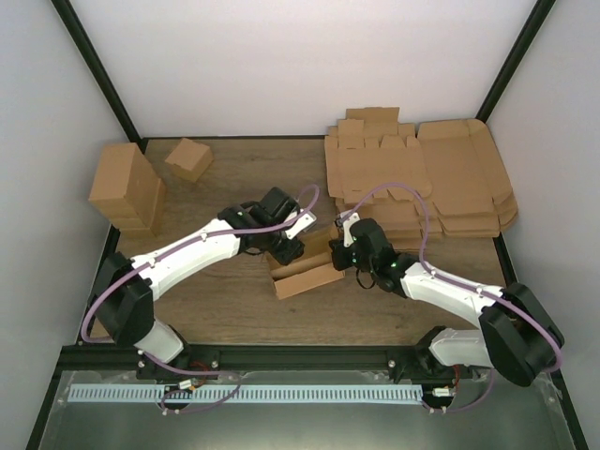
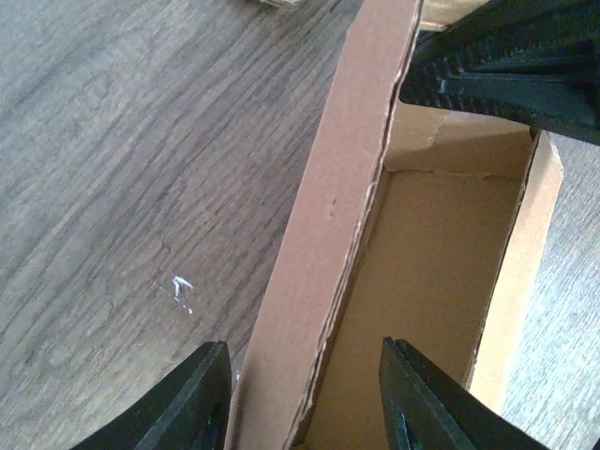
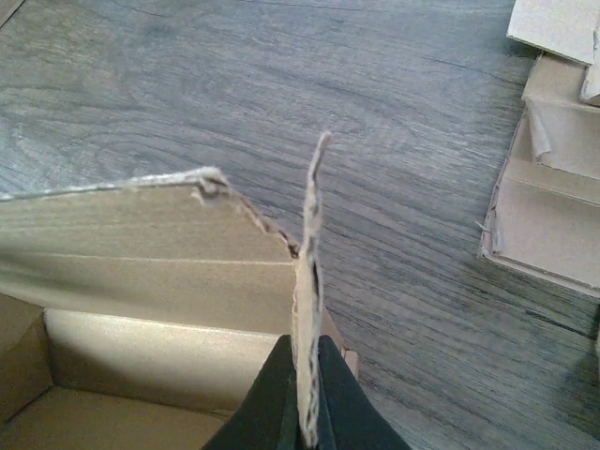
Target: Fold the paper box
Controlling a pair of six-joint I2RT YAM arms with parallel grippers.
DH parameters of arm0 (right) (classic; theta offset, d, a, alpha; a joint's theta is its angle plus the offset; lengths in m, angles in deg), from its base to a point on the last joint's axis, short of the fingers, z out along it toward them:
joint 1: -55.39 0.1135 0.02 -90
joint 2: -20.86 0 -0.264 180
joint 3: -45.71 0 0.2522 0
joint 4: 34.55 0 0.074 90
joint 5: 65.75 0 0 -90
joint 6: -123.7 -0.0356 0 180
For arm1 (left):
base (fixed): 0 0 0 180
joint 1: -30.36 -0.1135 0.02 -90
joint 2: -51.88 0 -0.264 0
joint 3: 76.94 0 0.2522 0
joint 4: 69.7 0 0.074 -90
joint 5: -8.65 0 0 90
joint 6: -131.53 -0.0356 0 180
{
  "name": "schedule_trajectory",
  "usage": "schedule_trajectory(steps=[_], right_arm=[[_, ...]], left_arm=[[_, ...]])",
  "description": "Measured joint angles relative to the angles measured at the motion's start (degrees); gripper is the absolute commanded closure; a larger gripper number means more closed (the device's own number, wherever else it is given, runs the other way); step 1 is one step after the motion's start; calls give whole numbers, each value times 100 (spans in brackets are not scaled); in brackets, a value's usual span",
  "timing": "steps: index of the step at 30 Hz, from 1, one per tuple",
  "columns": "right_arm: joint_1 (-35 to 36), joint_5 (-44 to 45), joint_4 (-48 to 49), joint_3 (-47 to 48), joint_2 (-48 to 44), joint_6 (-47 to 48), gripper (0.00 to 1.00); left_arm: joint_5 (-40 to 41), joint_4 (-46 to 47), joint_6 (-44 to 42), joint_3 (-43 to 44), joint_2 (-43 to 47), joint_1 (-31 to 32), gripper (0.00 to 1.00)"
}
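Note:
The paper box is a half-folded brown cardboard carton in the middle of the table, between both arms. In the left wrist view its long side wall stands upright, with the open inside to its right. My left gripper is open and straddles that wall's top edge, one finger outside and one inside. My right gripper is shut on a thin upright flap at the box's right end; it also shows in the top view.
A stack of flat die-cut cardboard sheets lies at the back right, its edge near the right gripper. A tall cardboard block and a small folded carton stand at the back left.

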Motion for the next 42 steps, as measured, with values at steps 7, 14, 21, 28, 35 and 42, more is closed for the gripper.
schedule_trajectory(steps=[7,14,21,28,35,42], right_arm=[[0,-17,92,-35,44,37,99],[0,-24,181,-81,92,81,99],[0,-28,197,-81,105,101,99],[0,-44,203,-81,116,125,99],[0,-39,181,-79,116,142,89],[0,-20,63,-57,92,122,74]], left_arm=[[0,39,-127,0,-59,2,45],[125,59,-195,87,-59,0,57],[234,57,-208,275,-59,-2,65],[256,0,-267,282,-59,-2,86],[205,-46,-378,330,-122,0,96],[57,-107,-367,321,-199,-2,96]])
